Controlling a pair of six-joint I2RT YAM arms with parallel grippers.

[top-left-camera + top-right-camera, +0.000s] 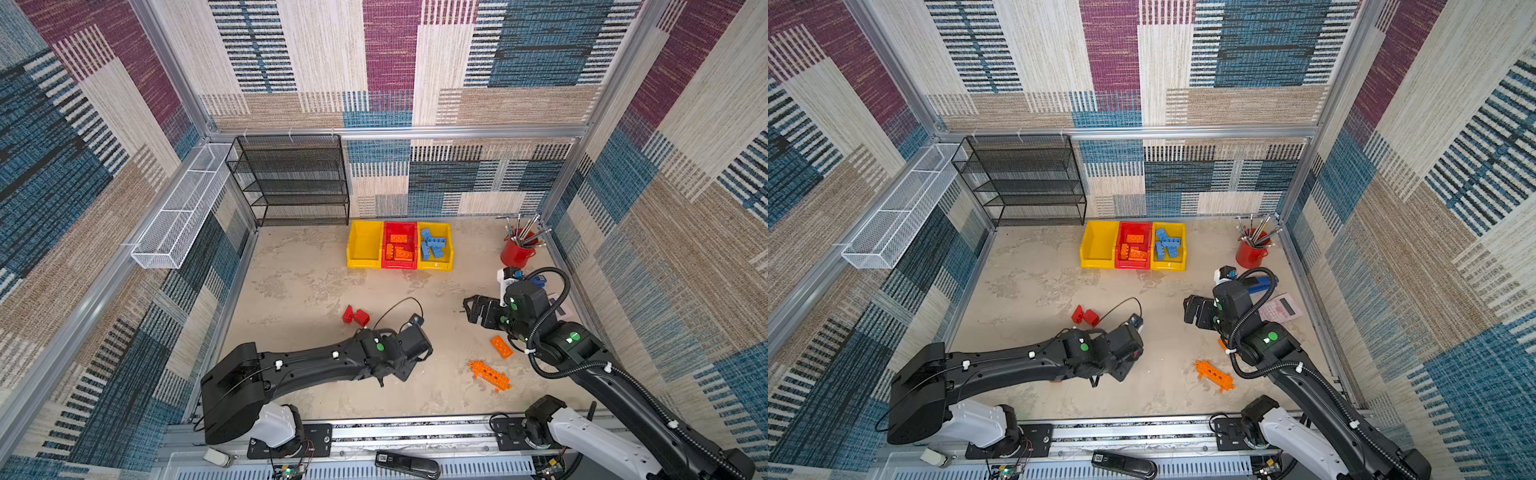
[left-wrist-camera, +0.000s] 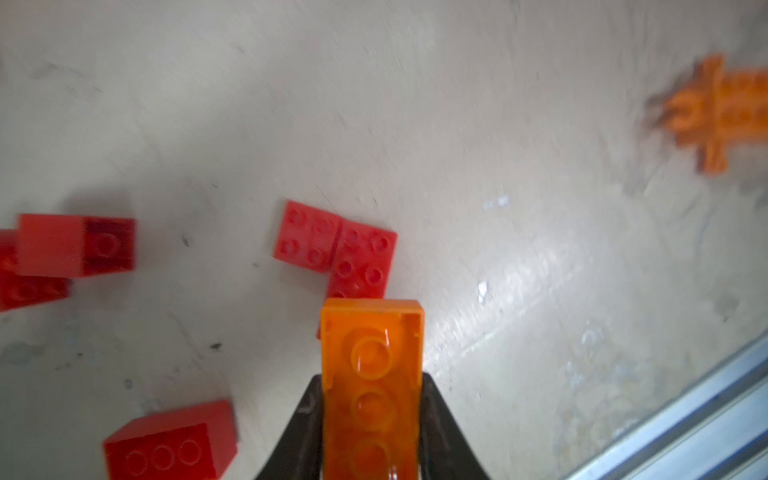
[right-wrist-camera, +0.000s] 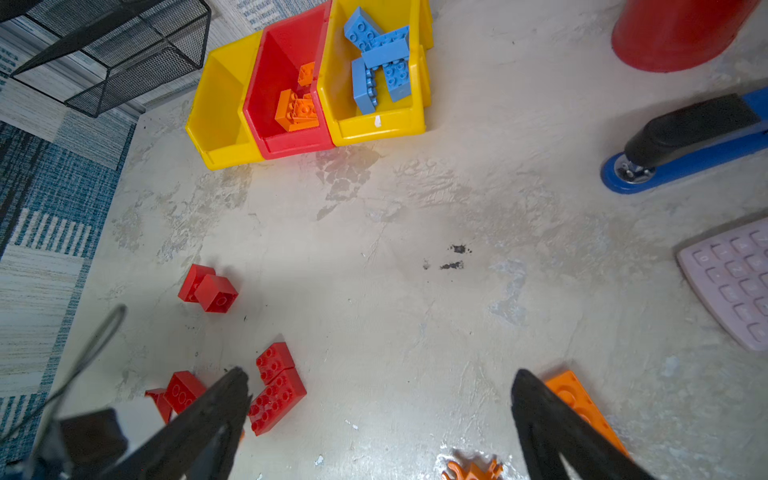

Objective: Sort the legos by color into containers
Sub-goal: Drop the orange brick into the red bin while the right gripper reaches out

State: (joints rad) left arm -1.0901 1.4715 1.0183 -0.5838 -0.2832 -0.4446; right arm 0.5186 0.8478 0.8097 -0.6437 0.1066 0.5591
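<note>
My left gripper [image 2: 372, 384] is shut on an orange brick [image 2: 372, 332], underside up, held above several red legos [image 2: 336, 249] on the floor. In both top views the arm hides that grip. Two more red legos [image 1: 356, 316] lie further back. My right gripper [image 3: 380, 374] hangs open and empty over bare floor, left of a flat orange brick [image 1: 501, 346]. A spiky orange piece [image 1: 490, 375] lies nearer the front. At the back stand an empty yellow bin [image 1: 363, 249], a red bin [image 1: 400, 225] with orange bricks [image 1: 401, 249], and a yellow bin [image 1: 434, 266] with blue bricks [image 1: 432, 245].
A red cup of metal tools [image 1: 515, 251] stands at the back right. A blue stapler [image 3: 685, 141] and a pink calculator [image 3: 735, 282] lie along the right wall. A black mesh shelf [image 1: 291, 183] and a white wire basket [image 1: 183, 208] are at the back left.
</note>
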